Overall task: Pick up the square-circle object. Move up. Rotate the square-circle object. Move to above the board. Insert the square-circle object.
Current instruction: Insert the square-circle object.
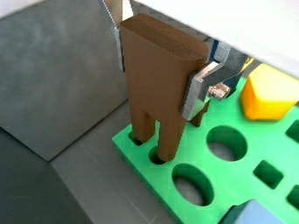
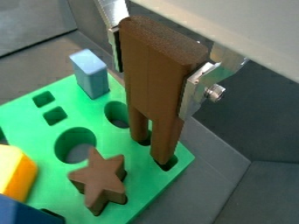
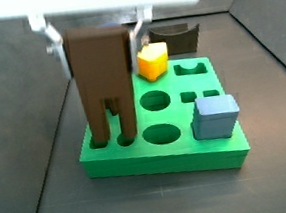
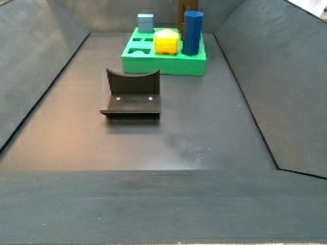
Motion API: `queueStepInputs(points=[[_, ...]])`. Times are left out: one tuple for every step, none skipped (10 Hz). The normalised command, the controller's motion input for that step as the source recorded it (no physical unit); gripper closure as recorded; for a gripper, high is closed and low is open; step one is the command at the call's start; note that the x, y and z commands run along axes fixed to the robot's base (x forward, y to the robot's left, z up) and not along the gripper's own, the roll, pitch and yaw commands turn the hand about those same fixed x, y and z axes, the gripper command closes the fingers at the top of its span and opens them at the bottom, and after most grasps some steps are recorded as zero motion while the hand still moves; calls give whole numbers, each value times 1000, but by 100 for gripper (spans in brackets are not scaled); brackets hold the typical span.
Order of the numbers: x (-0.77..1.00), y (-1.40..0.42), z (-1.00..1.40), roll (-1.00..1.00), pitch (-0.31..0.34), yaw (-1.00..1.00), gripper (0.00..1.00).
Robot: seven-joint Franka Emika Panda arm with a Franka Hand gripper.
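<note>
My gripper is shut on the square-circle object, a tall plain brown block, and holds it upright by its upper part between the silver fingers. The block's two lower legs are just above two holes at a corner of the green board. Both wrist views show this grip, with the gripper, the block and the board. In a side view the gripper holds the block at the board's near left corner. In the side view that shows the board at the far end, the gripper does not show, and the brown block shows only in part, behind the blue pillar.
On the board sit a yellow block, a blue-grey cube and a short brown star block. The dark fixture stands on the grey floor beside the board. A blue pillar shows on the board. Sloped grey walls surround the floor.
</note>
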Motion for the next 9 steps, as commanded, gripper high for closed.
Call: queueStepInputs(points=[[-6,-154,-257,90,-81,0,100],[-14,-169,0,136,-117,0,100],[-57,-203,17,219,-159,0,100],[-43,-100,-37,331,-111,-34,100],[-60,0,-43,343,0,-114,100],[-123,23,-17,304,0,-109,100],[-143,3,-43,251,0,-89,100],[-166,0,-211,170,-34,-51,100],[-223,-11,-386,89,-106,-97,100]])
